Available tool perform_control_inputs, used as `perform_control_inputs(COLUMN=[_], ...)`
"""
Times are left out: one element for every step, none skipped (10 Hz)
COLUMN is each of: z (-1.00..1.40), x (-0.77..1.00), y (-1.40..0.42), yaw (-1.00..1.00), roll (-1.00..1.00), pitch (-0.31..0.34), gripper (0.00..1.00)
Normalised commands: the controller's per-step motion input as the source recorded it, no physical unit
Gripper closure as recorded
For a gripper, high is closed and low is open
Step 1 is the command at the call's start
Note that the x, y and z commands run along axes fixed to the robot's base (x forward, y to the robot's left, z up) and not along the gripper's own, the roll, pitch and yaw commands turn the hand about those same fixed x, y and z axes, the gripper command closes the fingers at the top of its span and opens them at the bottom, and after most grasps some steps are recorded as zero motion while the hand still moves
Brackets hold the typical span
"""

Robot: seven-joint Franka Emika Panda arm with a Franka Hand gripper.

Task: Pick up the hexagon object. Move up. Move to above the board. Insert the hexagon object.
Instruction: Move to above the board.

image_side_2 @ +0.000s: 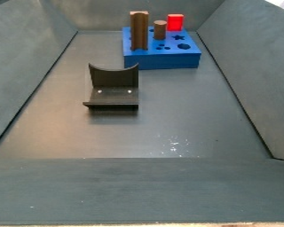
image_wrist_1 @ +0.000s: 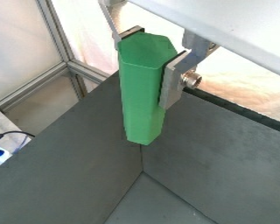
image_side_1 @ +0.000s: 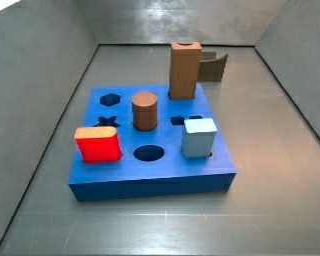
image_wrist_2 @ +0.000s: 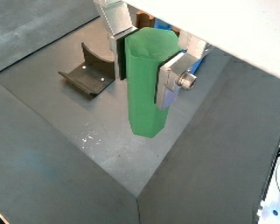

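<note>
My gripper [image_wrist_1: 150, 66] is shut on the hexagon object [image_wrist_1: 143, 96], a light-green upright peg. Its silver fingers [image_wrist_1: 173, 80] clamp the peg's top on two sides. In both wrist views the peg hangs free above the grey floor, also seen in the wrist view [image_wrist_2: 146, 105] with the gripper [image_wrist_2: 145, 66]. Neither the gripper nor the peg shows in either side view. The blue board [image_side_1: 149, 180] lies on the floor, with its hexagon hole [image_side_1: 111, 99] open near a far corner. The board also shows at the far end in a side view [image_side_2: 169, 60].
On the board stand a tall brown block [image_side_1: 186, 70], a brown cylinder [image_side_1: 144, 110], a red cube [image_side_1: 97, 144] and a grey-blue block [image_side_1: 198, 138]. A round hole [image_side_1: 149, 154] is open. The dark fixture [image_side_2: 111, 89] stands on the floor near the board, and shows beside the peg [image_wrist_2: 84, 77]. Grey walls enclose the floor.
</note>
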Motion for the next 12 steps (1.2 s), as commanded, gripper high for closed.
perform_control_inputs(z=[0.03,0.03,0.03,0.03,0.03,0.03,0.03,0.03,0.03,0.03,0.03,0.03], x=[-0.20,-0.20,-0.20,-0.20,-0.20,-0.20,-0.20,-0.20,-0.20,-0.20,-0.20,-0.20], y=[0.00,0.00,0.00,0.00,0.00,0.00,0.00,0.00,0.00,0.00,0.00,0.00], yaw=[0.02,0.02,0.02,0.02,0.02,0.02,0.02,0.02,0.02,0.02,0.02,0.02], roll=[0.06,0.06,0.06,0.06,0.06,0.06,0.06,0.06,0.06,0.06,0.06,0.06], pitch=[0.062,0.062,0.062,0.062,0.062,0.062,0.062,0.062,0.062,0.062,0.062,0.062], gripper=[1.00,1.00,1.00,1.00,1.00,1.00,1.00,1.00,1.00,1.00,1.00,1.00])
